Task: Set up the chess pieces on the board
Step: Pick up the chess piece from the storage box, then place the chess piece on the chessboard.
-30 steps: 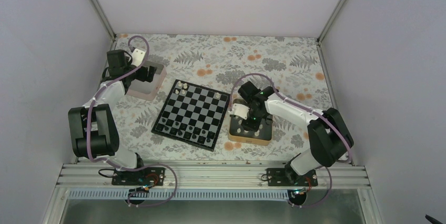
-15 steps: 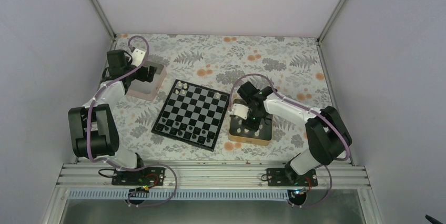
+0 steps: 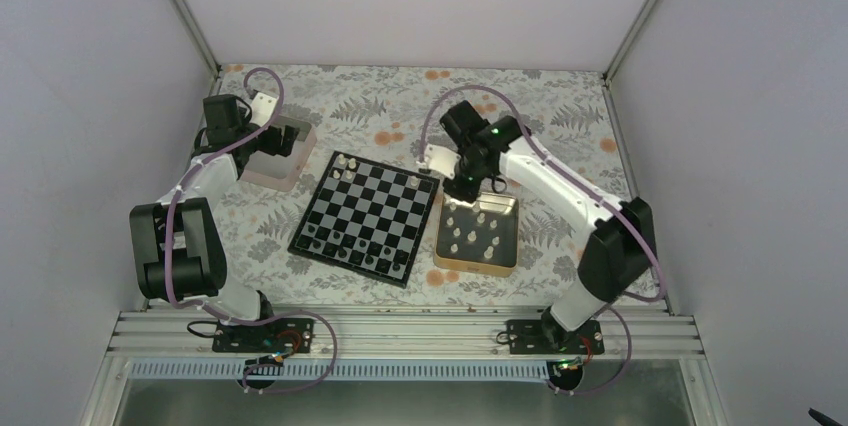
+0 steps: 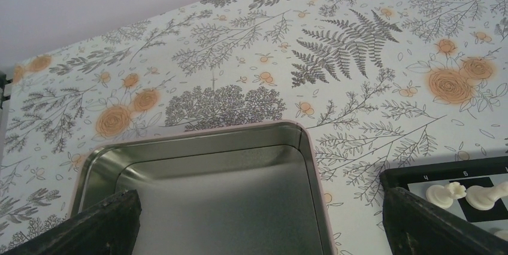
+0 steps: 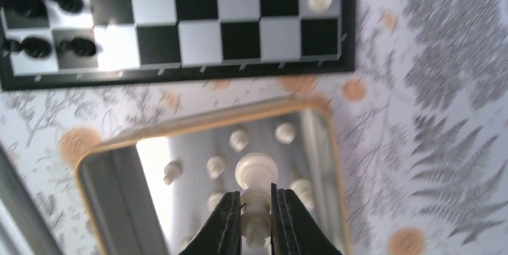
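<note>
Cream piece (image 5: 256, 174), prob. pawn, clamped in R tool (image 5: 256, 212) | L tool (image 4: 269, 231) wide open

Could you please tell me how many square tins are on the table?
2: a gold tin right of the board, and a pinkish silver tin at its far-left corner.

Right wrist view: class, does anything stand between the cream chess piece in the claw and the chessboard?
Yes. The right claw grips the small cream chess piece above the gold square tin; other cream pieces, its low rim and floral tablecloth lie before the glossy black-and-grey chessboard.
</note>
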Controlling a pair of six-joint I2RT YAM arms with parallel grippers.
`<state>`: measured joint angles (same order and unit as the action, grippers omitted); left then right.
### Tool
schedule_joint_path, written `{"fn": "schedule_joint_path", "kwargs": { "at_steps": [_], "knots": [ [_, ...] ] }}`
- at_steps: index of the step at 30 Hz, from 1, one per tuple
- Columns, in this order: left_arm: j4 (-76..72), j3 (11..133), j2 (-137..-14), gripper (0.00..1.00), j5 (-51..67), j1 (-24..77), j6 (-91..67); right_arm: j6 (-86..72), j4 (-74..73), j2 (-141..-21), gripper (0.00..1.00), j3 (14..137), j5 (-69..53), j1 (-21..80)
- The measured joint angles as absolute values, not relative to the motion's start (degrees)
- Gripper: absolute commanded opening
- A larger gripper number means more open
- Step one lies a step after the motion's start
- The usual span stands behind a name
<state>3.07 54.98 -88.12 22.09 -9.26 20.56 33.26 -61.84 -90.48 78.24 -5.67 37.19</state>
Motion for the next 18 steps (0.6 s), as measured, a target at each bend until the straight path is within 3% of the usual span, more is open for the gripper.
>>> {"fn": "schedule_joint_path", "kwargs": {
  "at_steps": [18],
  "knots": [
    [3.07,54.98,-87.64,1.00,22.85,-9.26,20.82,40.71,-65.28,-125.08,0.07,121.30,-5.52,39.59]
  ]
}}
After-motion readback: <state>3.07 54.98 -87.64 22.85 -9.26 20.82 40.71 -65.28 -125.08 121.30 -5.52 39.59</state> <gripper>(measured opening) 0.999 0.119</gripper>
